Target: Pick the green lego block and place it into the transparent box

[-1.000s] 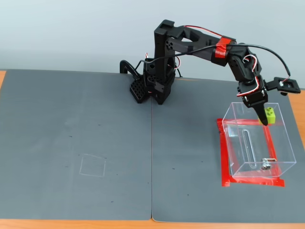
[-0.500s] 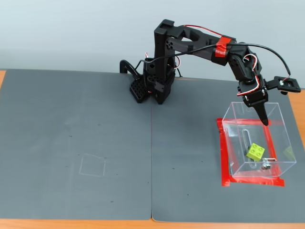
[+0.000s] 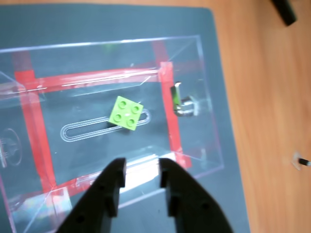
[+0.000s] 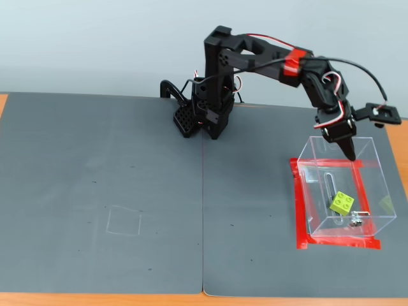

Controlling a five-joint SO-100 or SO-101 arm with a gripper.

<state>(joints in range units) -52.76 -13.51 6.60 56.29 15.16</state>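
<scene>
The green lego block [image 3: 126, 112] lies on the floor of the transparent box [image 3: 201, 58], studs up, beside a slot cut in the floor. In the fixed view the block [image 4: 342, 202] sits near the box's front wall, and the box [image 4: 368, 148] stands at the right on red tape. My gripper [image 3: 142, 174] is open and empty, its black fingers above the box's near wall. In the fixed view the gripper [image 4: 349, 151] hangs over the box's far edge, clear of the block.
A metal fitting [image 3: 181, 101] is on the box's front wall. Red tape [image 4: 299, 210] frames the box base on the grey mat [image 4: 127, 191]. The arm's base [image 4: 207, 115] stands at the mat's far edge. A faint square outline [image 4: 124, 220] marks the mat at left.
</scene>
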